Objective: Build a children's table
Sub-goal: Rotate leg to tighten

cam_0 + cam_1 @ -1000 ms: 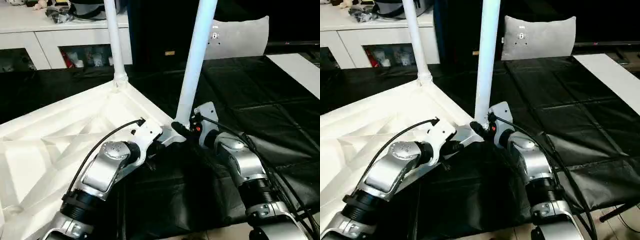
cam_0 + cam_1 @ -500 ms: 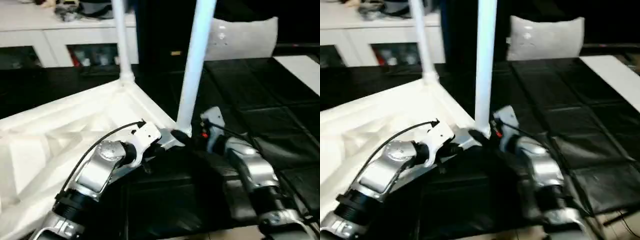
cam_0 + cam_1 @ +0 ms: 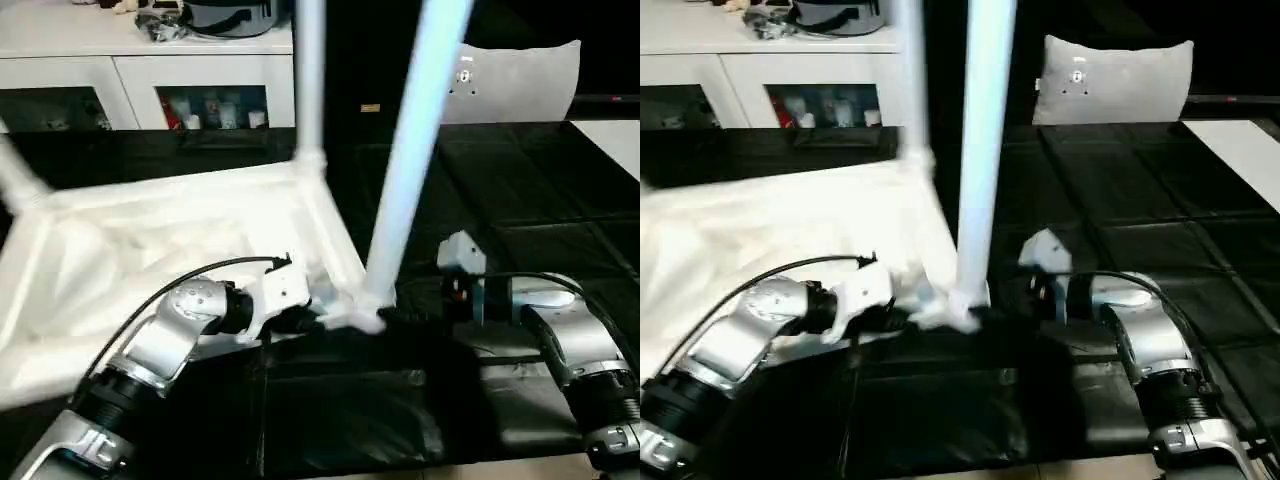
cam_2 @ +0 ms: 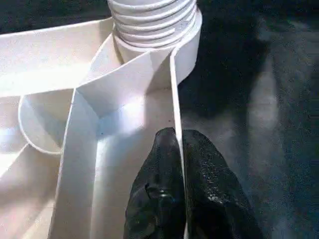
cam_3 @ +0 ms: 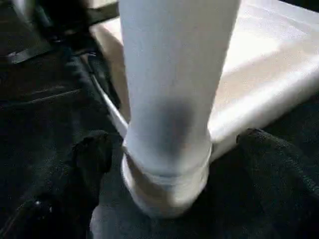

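The white tabletop [image 3: 150,250] lies underside up on the black mat, ribs showing. A white leg [image 3: 410,170] stands upright in its near corner socket. Another leg [image 3: 310,80] stands in the far corner. My left gripper [image 4: 177,134] is shut on the thin rim wall [image 4: 174,89] of the tabletop, just beside the near socket [image 4: 154,20]. My right gripper [image 5: 177,149] is open. Its black fingers [image 5: 92,154] stand apart on either side of the foot of the near leg [image 5: 174,74], apart from it.
A grey cushion [image 3: 520,80] leans at the back right. A white cabinet [image 3: 150,70] with clutter on it runs along the back left. A white board [image 3: 615,135] lies at the right edge. Black mat [image 3: 520,210] covers the work table.
My right gripper has opened and let go of the near leg's foot. The left gripper keeps its hold on the rim. The camera has swung, so the whole scene sits differently.
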